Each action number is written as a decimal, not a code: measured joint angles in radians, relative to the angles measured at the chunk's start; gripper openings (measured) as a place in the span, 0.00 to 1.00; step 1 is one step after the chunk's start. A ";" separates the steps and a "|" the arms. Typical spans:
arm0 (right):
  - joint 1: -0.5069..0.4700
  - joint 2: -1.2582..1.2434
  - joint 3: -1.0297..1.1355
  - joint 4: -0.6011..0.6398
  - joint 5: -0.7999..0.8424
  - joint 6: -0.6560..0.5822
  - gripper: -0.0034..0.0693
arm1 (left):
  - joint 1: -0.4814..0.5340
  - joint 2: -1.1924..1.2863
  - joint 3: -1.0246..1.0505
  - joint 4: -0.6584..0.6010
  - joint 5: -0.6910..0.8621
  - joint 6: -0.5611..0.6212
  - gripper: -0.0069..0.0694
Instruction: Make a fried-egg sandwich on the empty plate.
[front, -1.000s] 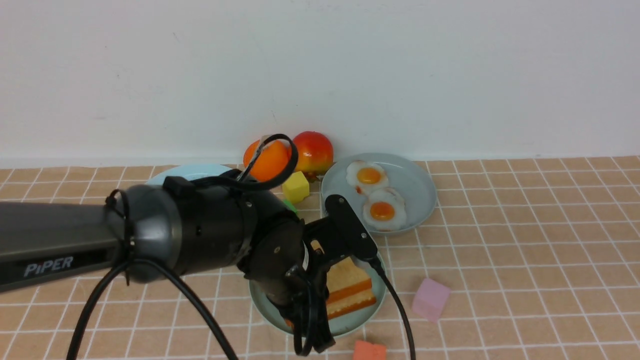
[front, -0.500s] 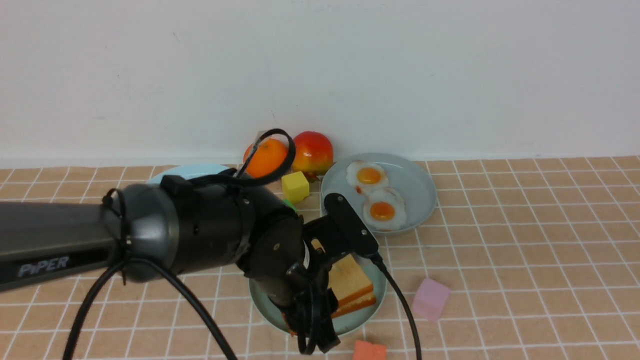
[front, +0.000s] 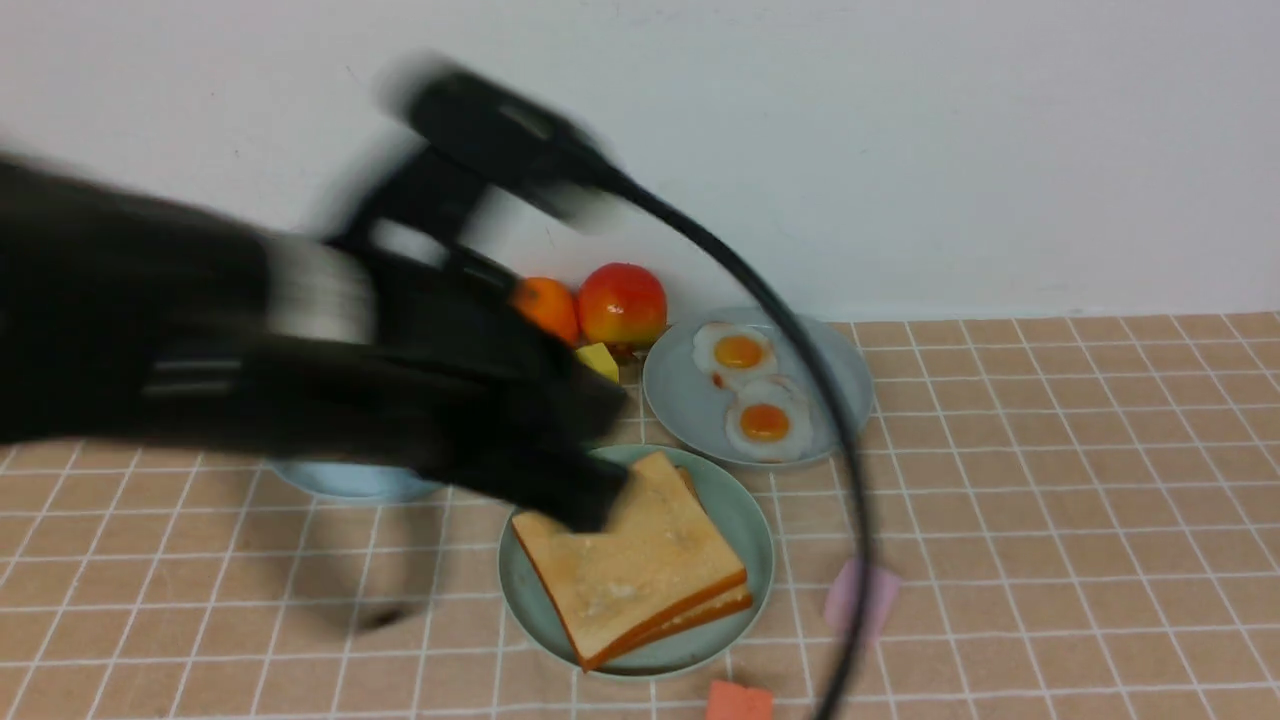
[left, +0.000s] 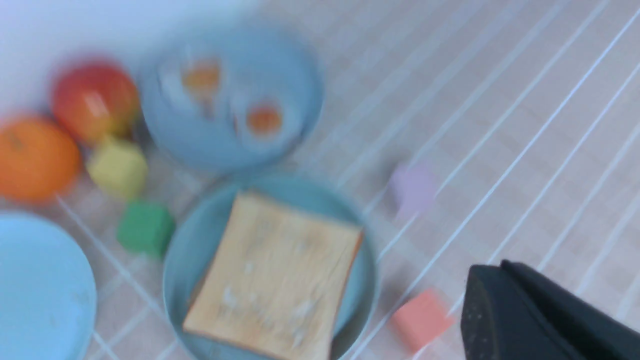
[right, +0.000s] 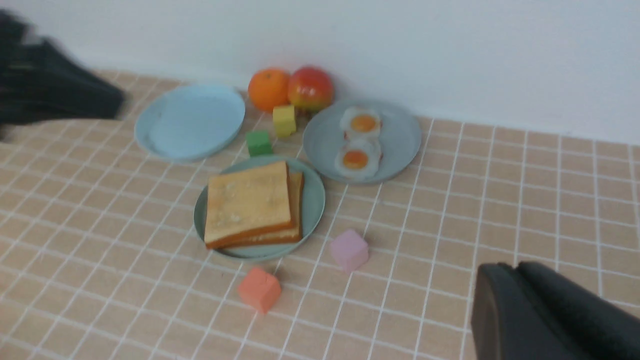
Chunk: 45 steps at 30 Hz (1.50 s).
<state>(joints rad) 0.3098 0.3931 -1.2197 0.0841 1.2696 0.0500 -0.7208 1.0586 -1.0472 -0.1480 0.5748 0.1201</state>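
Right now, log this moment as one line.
stack: two square golden toast slices on round mint-green plate | left gripper: shut, empty | right gripper: shut, empty

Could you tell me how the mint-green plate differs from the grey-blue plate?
The mint-green plate holds two stacked toast slices; the grey-blue plate holds two fried eggs. The mint-green plate lies nearer the robot; the grey-blue plate sits closer to the wall. Both are round, low-rimmed and rest on the tiled cloth.
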 joint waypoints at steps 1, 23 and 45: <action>0.000 -0.005 0.000 -0.003 0.000 0.005 0.12 | 0.000 -0.016 0.008 -0.002 -0.003 0.000 0.07; 0.000 -0.334 0.681 -0.195 -0.432 0.368 0.03 | 0.000 -1.069 0.986 -0.143 -0.563 -0.044 0.07; -0.150 -0.377 1.226 -0.128 -0.844 0.323 0.03 | 0.000 -1.069 1.040 -0.144 -0.445 -0.044 0.07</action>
<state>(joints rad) 0.1600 0.0161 0.0065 -0.0438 0.4255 0.3731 -0.7208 -0.0103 -0.0069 -0.2918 0.1299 0.0765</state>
